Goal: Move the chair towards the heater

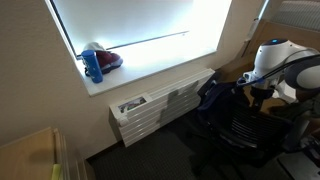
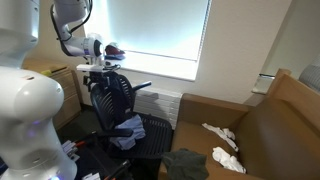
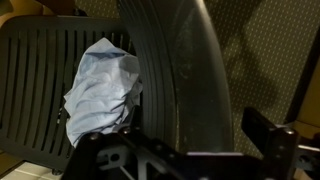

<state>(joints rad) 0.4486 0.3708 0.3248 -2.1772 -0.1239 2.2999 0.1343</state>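
Note:
The black mesh-backed office chair stands just to the side of the heater, a low white slatted radiator under the window. Both also show in an exterior view, the chair in front of the heater. A blue garment lies on the chair's seat; it also shows in the wrist view. My gripper is at the top of the backrest. In the wrist view the gripper straddles the backrest's top rim, with a gap left at one finger.
A blue bottle and a red object stand on the white window sill. A brown couch with white cloths and a dark garment stands beside the chair. A wooden surface is at the near corner.

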